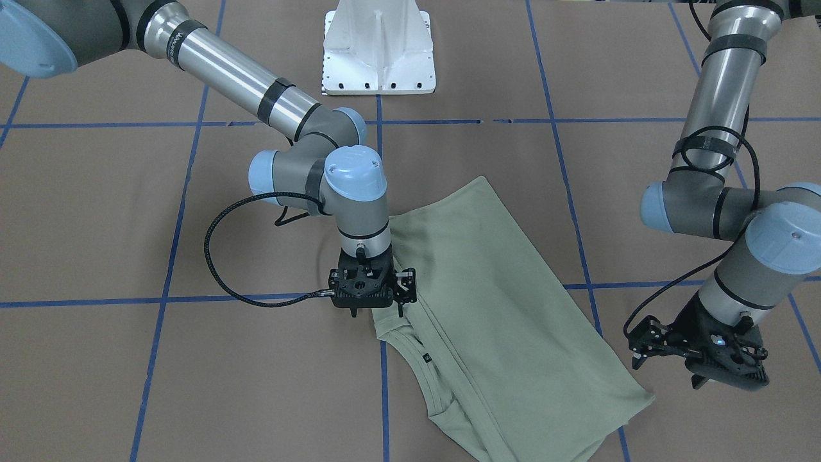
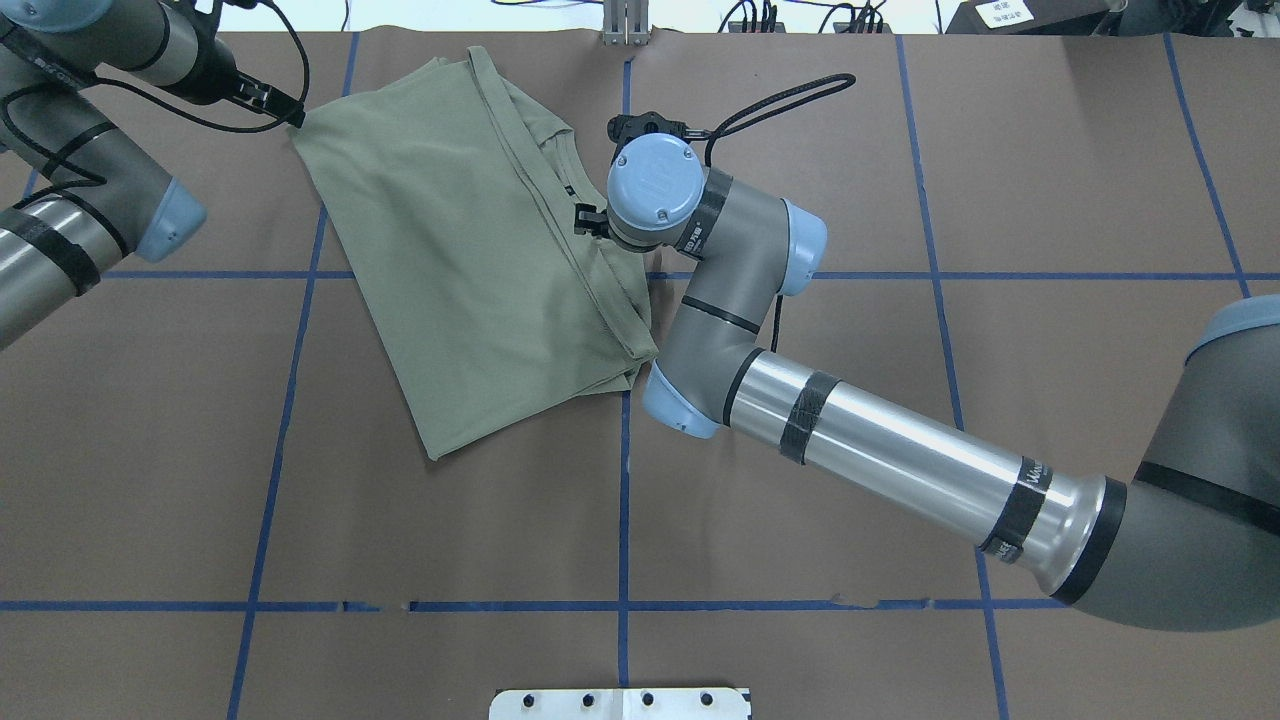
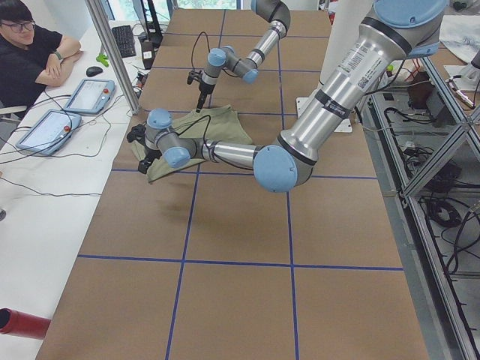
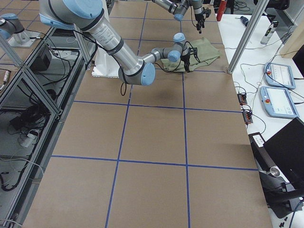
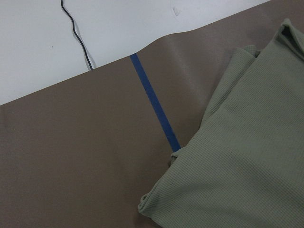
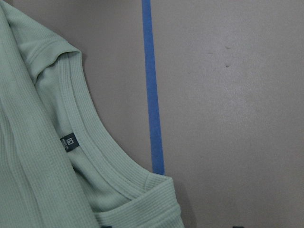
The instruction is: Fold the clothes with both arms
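Observation:
The clothes are one sage-green knit shirt [image 1: 507, 308], folded and lying flat on the brown table [image 2: 470, 270]. Its round neck and small black label [image 6: 69, 141] face my right arm's side. My right gripper [image 1: 376, 313] points straight down at the shirt's folded edge beside the collar, open, with that edge between its fingers. The right wrist view shows collar, label and table. My left gripper [image 1: 666, 373] hovers open just off the shirt's hem corner [image 1: 646, 398], apart from it. That corner [image 5: 142, 206] lies loose in the left wrist view.
The white base pedestal [image 1: 378, 51] stands at the robot's side of the table. Blue tape lines [image 2: 624, 480] grid the brown surface. A seated person [image 3: 30, 52] and tablets [image 3: 88, 94] are at a white bench beyond the far table edge.

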